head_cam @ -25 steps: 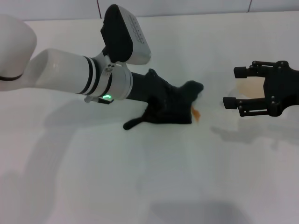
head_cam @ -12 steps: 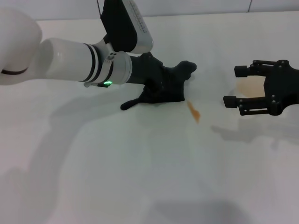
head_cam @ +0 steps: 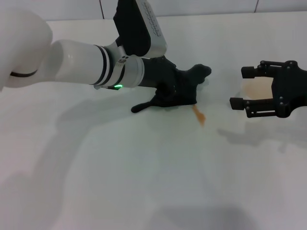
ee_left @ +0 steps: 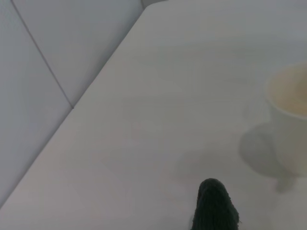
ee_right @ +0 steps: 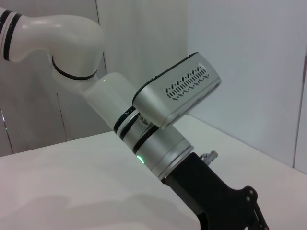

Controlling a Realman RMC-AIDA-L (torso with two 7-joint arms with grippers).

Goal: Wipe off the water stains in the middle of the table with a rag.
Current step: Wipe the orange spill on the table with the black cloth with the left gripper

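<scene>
Orange-brown water stains [head_cam: 198, 115] on the white table [head_cam: 153, 182], mid-surface, just beside the lower right edge of the rag [head_cam: 180, 88]. Rag bunched in the left gripper [head_cam: 165, 88], fingers nearly closed on it. Right gripper [head_cam: 242, 88] well apart to the right, fingers spread, over a paper cup [head_cam: 256, 88].

quick count: one table [head_cam: 144, 182], white and glossy. one rag [head_cam: 180, 88], dark, lying on it. one orange-brown streak of the water stains [head_cam: 198, 115] just beside the rag's edge. one white paper cup [ee_left: 290, 122], holding light brownish liquid. two arms, so two grippers: left gripper [head_cam: 165, 86] buried in the rag, right gripper [head_cam: 247, 88] by the cup.
</scene>
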